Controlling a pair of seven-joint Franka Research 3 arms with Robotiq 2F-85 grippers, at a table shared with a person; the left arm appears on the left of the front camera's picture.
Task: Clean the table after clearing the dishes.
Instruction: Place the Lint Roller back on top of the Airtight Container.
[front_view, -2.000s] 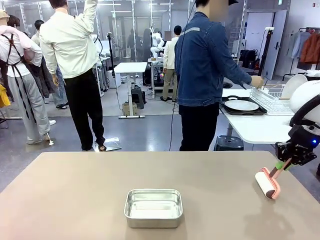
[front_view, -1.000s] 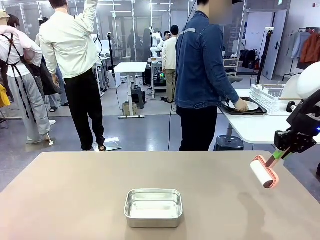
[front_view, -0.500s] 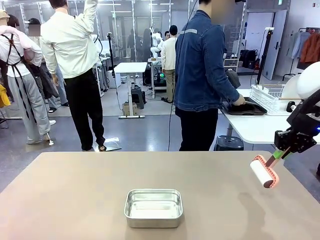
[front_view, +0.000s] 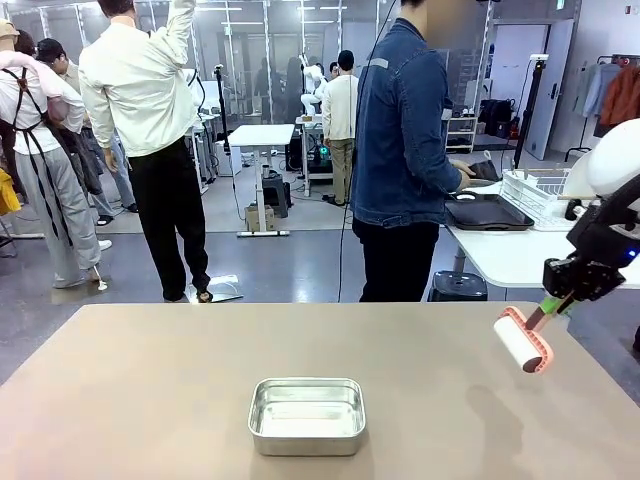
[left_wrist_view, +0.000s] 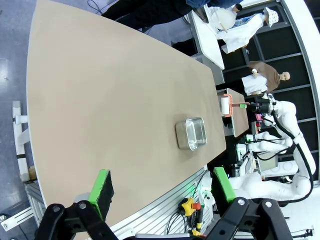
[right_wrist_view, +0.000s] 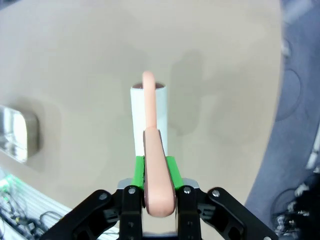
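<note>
Roller lifted off the counter, dishes already moved away

The right gripper (front_view: 548, 305), jaws pinching the lint roller (front_view: 522, 343) by its handle, has risen since a moment ago, so rolling is paused. The left gripper (left_wrist_view: 159, 189) hangs with jaws spread. The beige counter (front_view: 150, 400) carries a steel pan (front_view: 306, 414); the dishes' black tray (front_view: 488, 213) sits on the white table behind, where a person (front_view: 405, 150) stands.

Right arm reaching in from the right side, wrist angled down toward the bench (front_view: 150, 400). Right pincer (right_wrist_view: 159, 175) clamped on the pink handle of a lint roller (front_view: 522, 342), roller carried in the air above the bench near its right edge. Left pincer (left_wrist_view: 162, 185) high above the bench, green pads (left_wrist_view: 102, 186) spread wide apart, gripping nothing.
</note>
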